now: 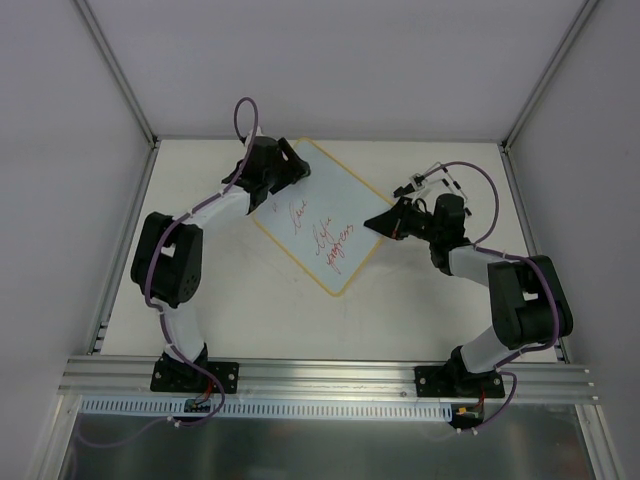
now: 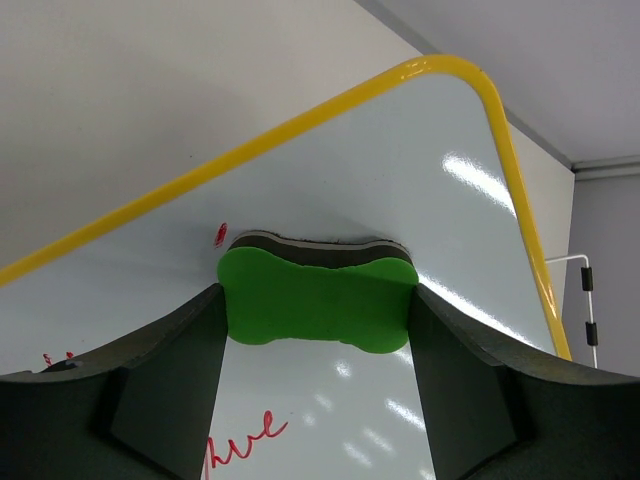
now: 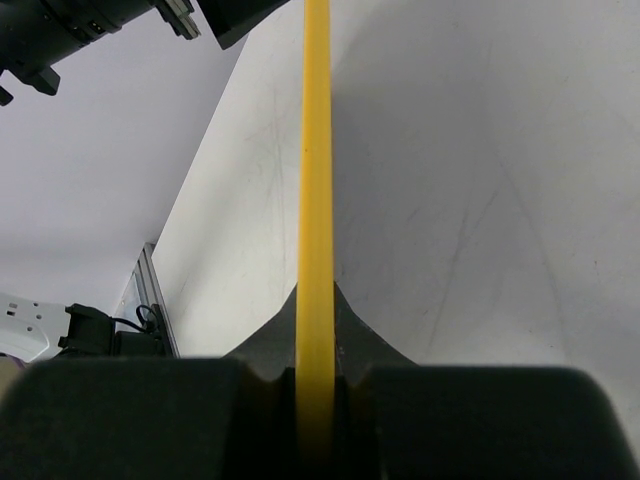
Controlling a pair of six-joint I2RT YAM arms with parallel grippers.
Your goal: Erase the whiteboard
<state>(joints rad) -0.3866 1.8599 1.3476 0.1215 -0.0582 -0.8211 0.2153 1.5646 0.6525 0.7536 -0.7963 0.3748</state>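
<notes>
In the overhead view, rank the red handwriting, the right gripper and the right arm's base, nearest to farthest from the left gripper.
1. Red handwriting, mid-board, just beside the left gripper.
2. Right gripper, jaws clamped on the whiteboard at its right edge.
3. Right arm's base, near table edge, far right.

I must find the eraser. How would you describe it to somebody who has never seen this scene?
Find the whiteboard, the big yellow-framed board with red writing. At its far corner, the left gripper is shut on the eraser. It is the only green thing here: a small bone-shaped pad with a dark layer against the board.
</notes>
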